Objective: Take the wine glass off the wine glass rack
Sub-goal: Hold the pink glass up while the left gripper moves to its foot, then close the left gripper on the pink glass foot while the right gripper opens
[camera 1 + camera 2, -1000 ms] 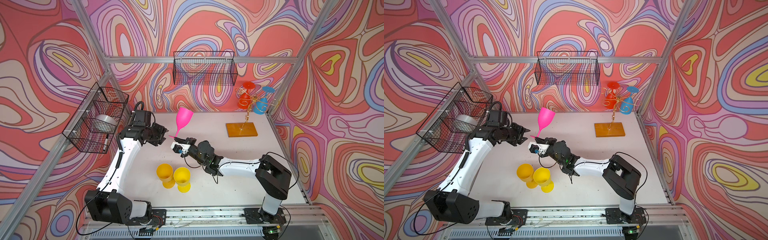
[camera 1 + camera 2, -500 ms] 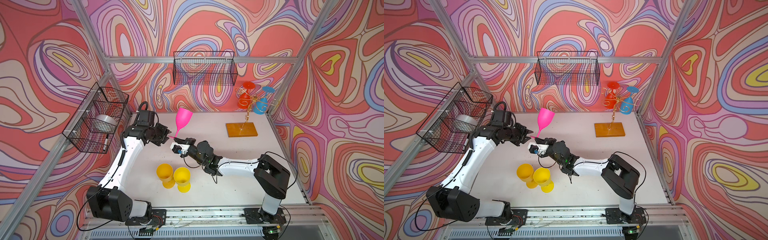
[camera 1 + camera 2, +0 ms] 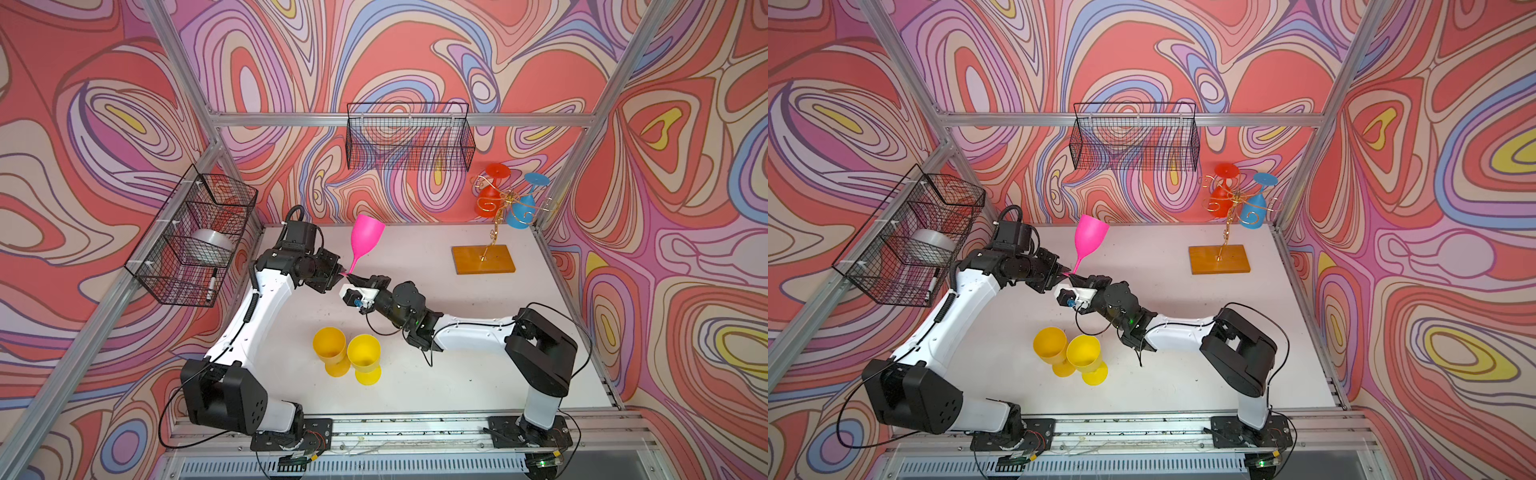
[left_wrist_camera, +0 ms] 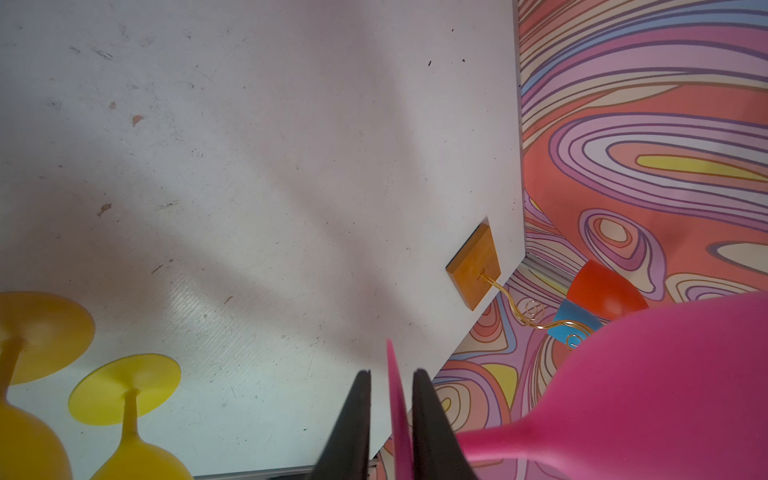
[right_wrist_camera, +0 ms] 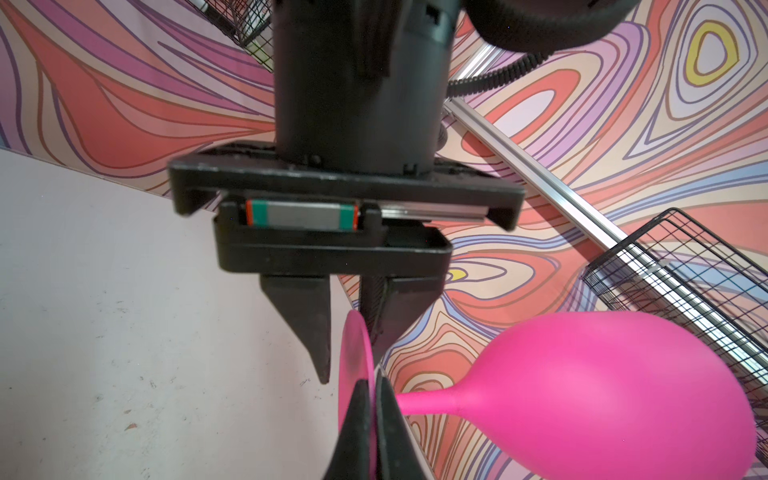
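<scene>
**Pink glass off the rack, between two pincers**

The side basket [image 3: 174, 270] on the left wall holds a grey roll [image 3: 210, 243] and a pen [image 3: 211, 284]. A back basket [image 3: 409, 137] hangs on the rear wall.

The rack [image 3: 469, 262] stands at the back right of the tabletop [image 3: 415, 382], with a red glass [image 3: 484, 203] and a blue glass [image 3: 519, 214] hung on it bowl-down. The pink glass [image 3: 365, 239] is well apart from it, in the air left of centre, mouth up and leaning. Two yellow glasses [image 3: 363, 353] stand upright nearer the front, touching.

The right arm is held well above the tabletop, reaching from the front right to the middle. Its pincer [image 5: 372, 386] is clamped on the pink glass's foot.

The left arm rises from the front left, bent at the elbow, wrist turned toward the right arm. Its pincer [image 4: 390, 374] is narrow, one finger on each side of the same foot, with a sliver of gap showing on both sides in the left wrist view.
</scene>
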